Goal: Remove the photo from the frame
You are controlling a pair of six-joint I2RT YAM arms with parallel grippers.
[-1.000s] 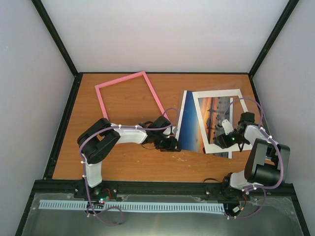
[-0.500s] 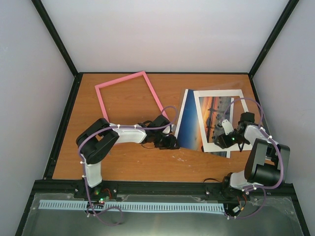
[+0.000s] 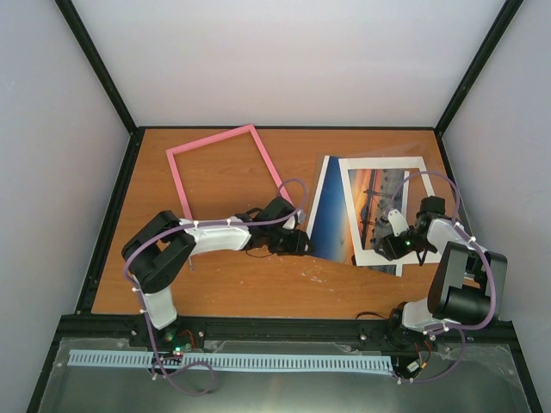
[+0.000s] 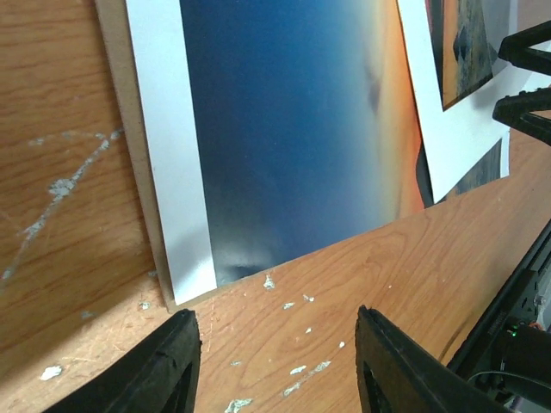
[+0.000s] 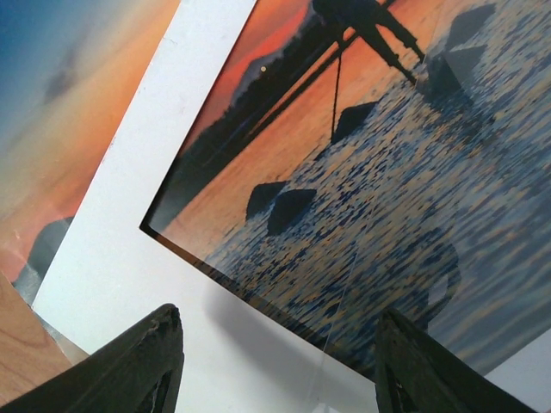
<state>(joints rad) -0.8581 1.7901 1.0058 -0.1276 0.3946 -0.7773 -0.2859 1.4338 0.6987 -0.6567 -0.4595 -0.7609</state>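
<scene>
left gripper [image 4: 275, 348] — jaws apart and empty, low over the table [image 4: 387, 292], just short of the photo's near corner. right gripper [image 5: 275, 361] — jaws apart, nothing between them, over the photo [image 5: 387, 172]; contact cannot be told. the photo lies partly under a white mat, well right of the frame [image 3: 209, 140], which lies flat with bare wood showing through. judgement: removal looks done; the next move calls for lifting both arms clear without dragging either sheet.

3 items: thin-railed pink rectangular frame [image 3: 208, 140]; white mat; white-margined rectangular sunset photo [image 3: 379, 206].
Frame flat, far left, skewed. Photo outside it, flat, well to its right: orange sky, blue water, dark silhouettes.
</scene>
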